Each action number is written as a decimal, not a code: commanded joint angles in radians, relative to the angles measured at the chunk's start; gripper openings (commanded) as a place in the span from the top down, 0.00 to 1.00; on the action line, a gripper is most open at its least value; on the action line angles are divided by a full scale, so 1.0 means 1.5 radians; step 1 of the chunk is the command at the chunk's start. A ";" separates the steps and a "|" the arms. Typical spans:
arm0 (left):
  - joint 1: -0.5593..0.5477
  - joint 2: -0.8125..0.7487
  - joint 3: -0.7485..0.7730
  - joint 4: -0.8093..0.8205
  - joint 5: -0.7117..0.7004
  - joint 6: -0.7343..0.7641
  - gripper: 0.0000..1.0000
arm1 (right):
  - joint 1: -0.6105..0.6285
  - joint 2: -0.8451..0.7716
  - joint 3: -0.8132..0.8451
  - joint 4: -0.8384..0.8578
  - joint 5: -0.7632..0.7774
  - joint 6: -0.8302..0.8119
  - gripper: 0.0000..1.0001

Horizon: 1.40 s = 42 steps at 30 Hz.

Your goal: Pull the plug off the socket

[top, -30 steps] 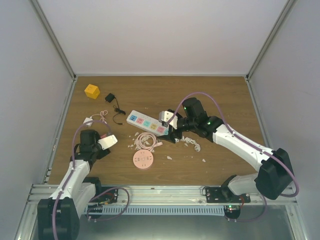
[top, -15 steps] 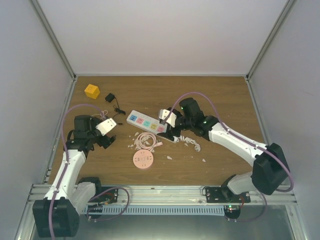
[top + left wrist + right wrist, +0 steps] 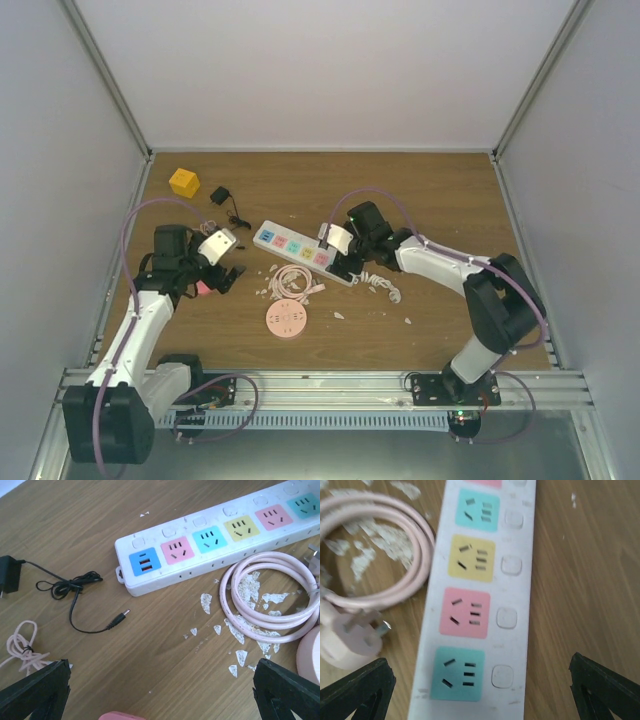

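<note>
No text, brand, number or sign can be read in any view. The round pink disc (image 3: 287, 319) carries dark socket slots in its face in the top view. The power strip (image 3: 225, 535) shows only coloured socket faces and plain white buttons in both wrist views.

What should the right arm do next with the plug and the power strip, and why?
Probably lower the right gripper further and close it on the power strip: the pink plug lies loose on the table beside the power strip, prongs bare, every socket in view is empty, and the jaws stand open over the strip.
</note>
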<state>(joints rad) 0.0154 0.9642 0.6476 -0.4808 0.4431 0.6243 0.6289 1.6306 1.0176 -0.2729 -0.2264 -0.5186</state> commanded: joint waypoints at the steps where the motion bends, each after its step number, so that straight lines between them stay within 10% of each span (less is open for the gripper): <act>1: -0.027 -0.006 -0.022 0.045 0.015 -0.033 0.01 | -0.013 0.047 0.026 -0.025 0.026 -0.006 0.04; 25: -0.055 0.000 -0.034 0.045 0.026 -0.031 0.01 | -0.009 0.164 0.101 -0.083 -0.004 -0.003 0.05; 42: -0.056 0.009 -0.038 0.042 0.028 -0.030 0.01 | -0.067 0.152 0.096 -0.108 -0.029 -0.029 0.29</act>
<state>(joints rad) -0.0631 0.9726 0.6033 -0.4583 0.4679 0.5900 0.5812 1.8610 1.1450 -0.3969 -0.2577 -0.5346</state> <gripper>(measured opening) 0.990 0.869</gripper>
